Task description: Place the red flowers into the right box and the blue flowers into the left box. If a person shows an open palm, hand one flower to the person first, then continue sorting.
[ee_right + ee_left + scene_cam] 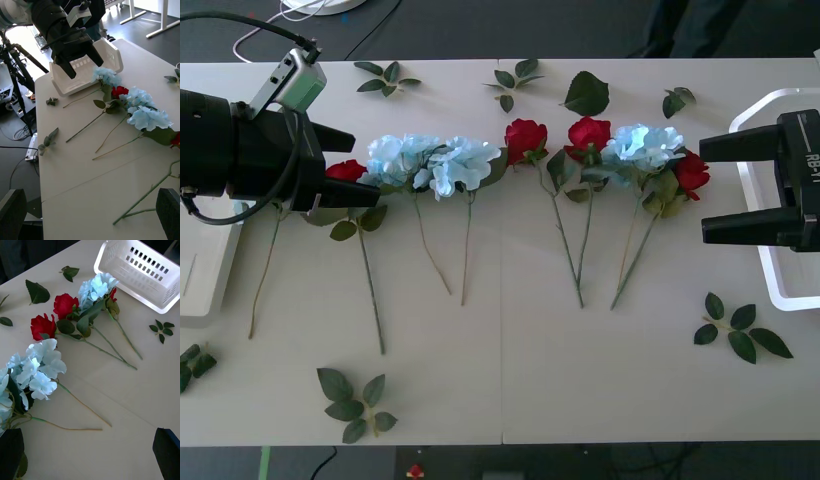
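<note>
While you read the front view, note these points.
Left gripper [345, 168]: jaws apart, hovering over the leftmost red rose [345, 170] near the tabletop's left edge, holding nothing.
Right gripper [720, 190]: jaws apart and empty, at the right edge beside the right box [770, 105].
Red flowers [525, 137]: four in a row along the tabletop's middle.
Blue flowers [425, 160]: two clusters touching left of centre, a third [642, 145] overlapping roses to the right.
Left box [210, 290]: at the left edge.
Obstacles: loose leaf sprigs [738, 330] scattered around the stems.
Wrist views: you see the slotted box walls [150, 268] there, hidden in front.
</note>
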